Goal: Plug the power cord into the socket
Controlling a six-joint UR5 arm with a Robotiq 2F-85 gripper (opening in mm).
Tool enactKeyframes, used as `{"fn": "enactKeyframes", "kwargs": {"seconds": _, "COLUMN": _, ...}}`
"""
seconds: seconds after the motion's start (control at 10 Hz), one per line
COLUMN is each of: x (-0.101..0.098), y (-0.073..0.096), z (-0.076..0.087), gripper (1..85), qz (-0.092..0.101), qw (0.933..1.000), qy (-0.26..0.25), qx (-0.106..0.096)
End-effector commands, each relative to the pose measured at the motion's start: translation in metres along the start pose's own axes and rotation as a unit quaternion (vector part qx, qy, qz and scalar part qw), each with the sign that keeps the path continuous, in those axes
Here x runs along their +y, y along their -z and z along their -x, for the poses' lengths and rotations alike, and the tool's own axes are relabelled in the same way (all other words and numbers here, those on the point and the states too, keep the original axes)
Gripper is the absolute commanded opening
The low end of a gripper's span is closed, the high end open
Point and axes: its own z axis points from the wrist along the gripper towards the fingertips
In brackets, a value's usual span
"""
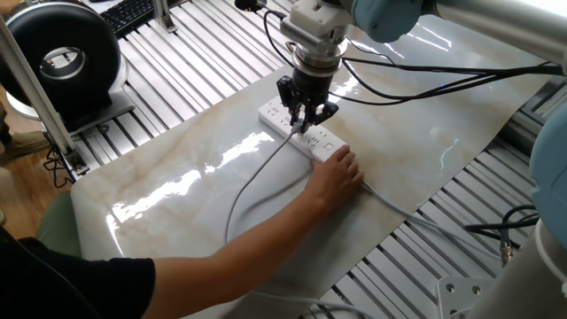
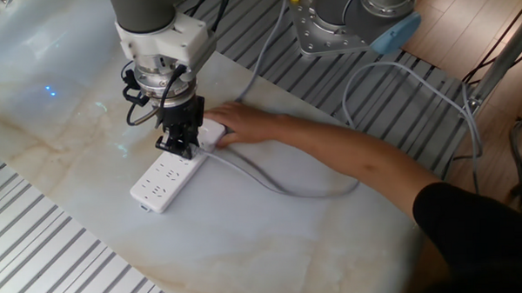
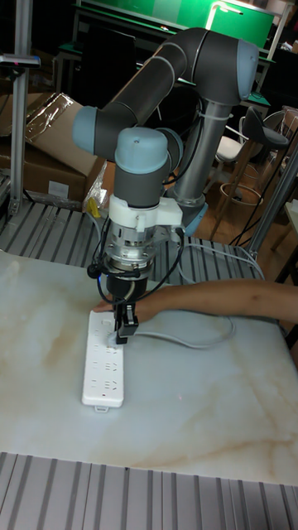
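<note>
Tall fixed view shows the black two-finger gripper (image 3: 123, 326) clamped on the small grey plug of the light-grey power cord (image 1: 252, 182) — pressed over the white plastic socket strip (image 3: 104, 365) mid-table; a person's hand (image 1: 335, 175) steadies its end; insertion seems underway — next, push straight down.

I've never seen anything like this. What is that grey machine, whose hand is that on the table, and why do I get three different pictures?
The machine is a robot arm; its black gripper points down over a white power strip, the socket, and seems to pinch the plug of the light-grey power cord. The jaws' exact state is hard to see. A person's hand rests on one end of the strip, apparently steadying it. All this lies on a marble-patterned table. The three pictures show one moment from three cameras: two look down from different angles, and the tall one faces the arm.
</note>
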Motion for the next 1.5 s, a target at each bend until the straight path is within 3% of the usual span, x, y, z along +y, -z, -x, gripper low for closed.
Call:
{"fn": "enactKeyframes", "kwargs": {"seconds": 0.0, "x": -0.0012, "y": 0.0044, "z": 0.0023, "gripper": 1.0, "qz": 0.004, "qw": 1.0, "qy": -0.007, "qx": -0.003}}
{"fn": "enactKeyframes", "kwargs": {"seconds": 1.4, "x": -0.0028, "y": 0.0002, "z": 0.0006, "gripper": 1.0, "qz": -0.004, "qw": 1.0, "qy": -0.001, "qx": -0.004}}
